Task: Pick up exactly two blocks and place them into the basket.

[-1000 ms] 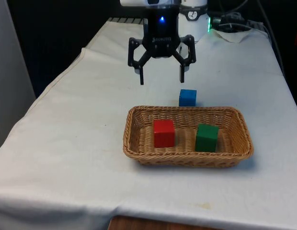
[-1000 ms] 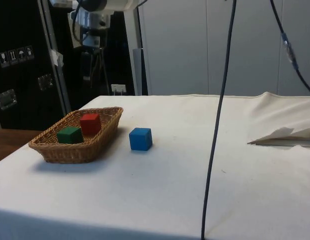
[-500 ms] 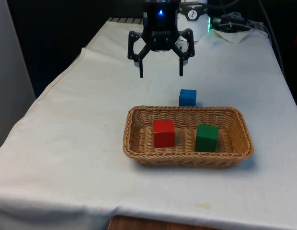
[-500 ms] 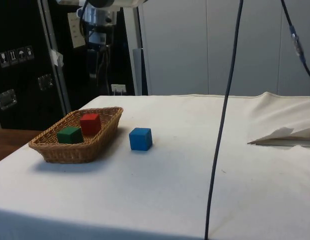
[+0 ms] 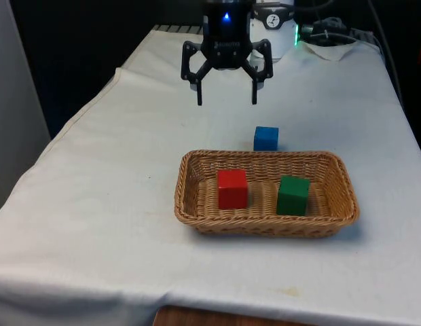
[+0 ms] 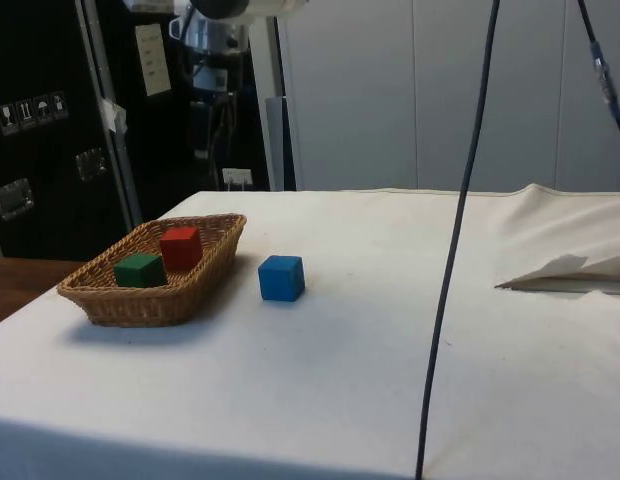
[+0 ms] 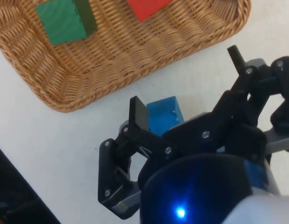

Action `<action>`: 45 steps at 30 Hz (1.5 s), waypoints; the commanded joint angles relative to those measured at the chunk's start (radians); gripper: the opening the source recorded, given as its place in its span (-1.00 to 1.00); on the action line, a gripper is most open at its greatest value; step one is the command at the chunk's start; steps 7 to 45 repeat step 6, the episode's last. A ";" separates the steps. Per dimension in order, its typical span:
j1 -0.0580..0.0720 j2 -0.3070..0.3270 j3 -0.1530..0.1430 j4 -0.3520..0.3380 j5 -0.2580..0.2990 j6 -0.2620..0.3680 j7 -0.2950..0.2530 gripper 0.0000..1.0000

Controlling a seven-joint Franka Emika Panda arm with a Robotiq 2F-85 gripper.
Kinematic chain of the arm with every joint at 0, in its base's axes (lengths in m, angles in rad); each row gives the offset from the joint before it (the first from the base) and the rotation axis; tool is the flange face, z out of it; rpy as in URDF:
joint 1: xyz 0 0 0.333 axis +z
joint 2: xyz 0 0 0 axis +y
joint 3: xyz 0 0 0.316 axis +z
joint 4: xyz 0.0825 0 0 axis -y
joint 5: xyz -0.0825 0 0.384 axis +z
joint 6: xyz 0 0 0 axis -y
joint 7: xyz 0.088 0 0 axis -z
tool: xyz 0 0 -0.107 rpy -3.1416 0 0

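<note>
White cloth [image 5: 95,204], no legible writing.

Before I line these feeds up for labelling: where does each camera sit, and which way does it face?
Front view: across the table's length at the basket; the open gripper hangs high on the basket's side of the blue block.
Side view: from the table's side, facing dark cabinets; the arm's end shows above.
Wrist view: on the wrist, looking down past the fingers at the cloth.
All three share the basket, red block, green block and blue block.
</note>
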 commanded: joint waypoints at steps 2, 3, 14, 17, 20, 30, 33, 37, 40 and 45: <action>0.011 -0.010 -0.010 -0.024 -0.019 0.021 0.022 1.00; 0.011 -0.012 -0.010 -0.030 -0.020 0.025 0.025 1.00; 0.001 -0.014 0.000 -0.030 -0.008 0.017 0.014 1.00; 0.001 -0.014 0.000 -0.030 -0.008 0.017 0.014 1.00; 0.001 -0.014 0.000 -0.030 -0.008 0.017 0.014 1.00; 0.001 -0.014 0.000 -0.030 -0.008 0.017 0.014 1.00; 0.001 -0.014 0.000 -0.030 -0.008 0.017 0.014 1.00; 0.001 -0.014 0.000 -0.030 -0.008 0.017 0.014 1.00; 0.001 -0.014 0.000 -0.030 -0.008 0.017 0.014 1.00; 0.001 -0.014 0.000 -0.030 -0.008 0.017 0.014 1.00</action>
